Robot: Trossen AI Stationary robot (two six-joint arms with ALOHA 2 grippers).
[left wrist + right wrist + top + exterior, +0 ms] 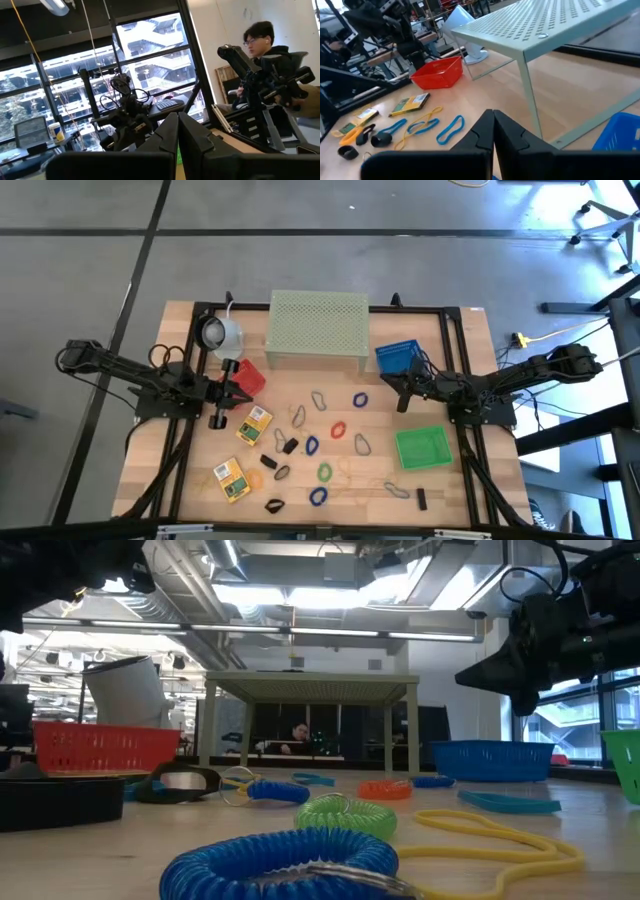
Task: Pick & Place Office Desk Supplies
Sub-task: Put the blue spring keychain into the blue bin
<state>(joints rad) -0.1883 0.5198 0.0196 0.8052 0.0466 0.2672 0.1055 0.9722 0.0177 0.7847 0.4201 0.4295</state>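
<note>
Supplies are spread loose over the middle and near half of the counter: blue loops, a red loop, a green loop, black clips, wire clips and yellow packets. As I read it, the job has barely started. The green tray on the right looks empty, and I can make out nothing in the red tray or the blue tray from above, so nearly everything is left to move.

My left pincer hangs over the counter by the red tray, fingers pressed together on nothing. My right pincer hangs beside the blue tray, likewise clenched and empty.

The counter is pale wood with a black frame around it. A pale green perforated stand sits at the back and a white lamp-like object at the back left. Beyond, I see large windows, ceiling lights, and a seated person past the far arm.
</note>
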